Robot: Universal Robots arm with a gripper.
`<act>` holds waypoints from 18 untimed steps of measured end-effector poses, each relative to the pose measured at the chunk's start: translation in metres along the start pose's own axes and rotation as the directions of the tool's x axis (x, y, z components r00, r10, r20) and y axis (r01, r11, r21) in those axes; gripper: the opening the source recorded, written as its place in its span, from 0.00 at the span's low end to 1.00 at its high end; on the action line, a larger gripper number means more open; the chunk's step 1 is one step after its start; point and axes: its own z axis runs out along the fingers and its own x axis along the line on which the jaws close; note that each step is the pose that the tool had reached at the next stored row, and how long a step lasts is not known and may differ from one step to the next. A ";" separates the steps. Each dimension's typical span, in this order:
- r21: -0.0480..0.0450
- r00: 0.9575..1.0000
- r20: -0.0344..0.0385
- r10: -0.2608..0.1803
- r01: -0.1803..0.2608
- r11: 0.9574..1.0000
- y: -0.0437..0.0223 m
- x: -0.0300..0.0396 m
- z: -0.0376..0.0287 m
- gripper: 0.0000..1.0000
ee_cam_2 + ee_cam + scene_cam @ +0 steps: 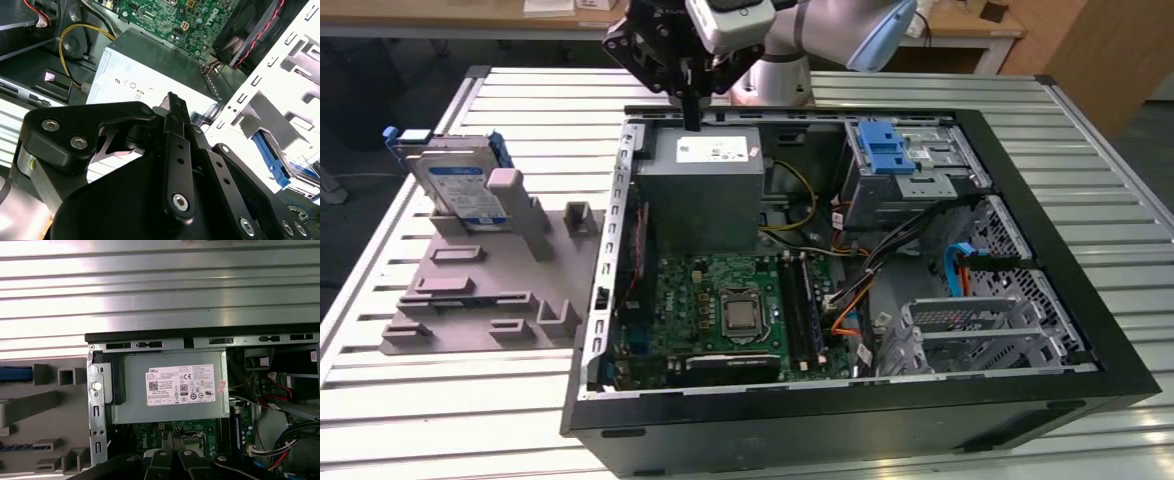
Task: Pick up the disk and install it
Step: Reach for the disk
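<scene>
The disk [462, 186], a silver drive with a blue-and-white label in a blue bracket, stands on edge in a slot of the grey fixture [480, 300] at the exterior view's left. My gripper [691, 122] hangs over the back edge of the open computer case [854, 410], just above the grey power supply box [707, 195]. It is well apart from the disk. Its fingers are shut together with nothing between them, as both wrist views show [172, 100] [175, 434]. The silver drive cage with a blue latch [897, 160] sits inside the case at the back right.
The case lies open on a slatted metal table [454, 400]. Inside are a green motherboard [727, 310], bundled cables [854, 290] and a perforated metal bay [987, 320]. The power supply [170, 387] lies directly under the gripper.
</scene>
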 end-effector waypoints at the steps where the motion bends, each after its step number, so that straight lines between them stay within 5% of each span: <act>1: 0.000 1.000 0.000 0.000 0.000 1.000 -0.0001 0.0007 0.0000 0.11; 18: 0.000 1.000 -0.002 0.000 0.000 1.000 -0.0006 0.0078 0.0004 0.11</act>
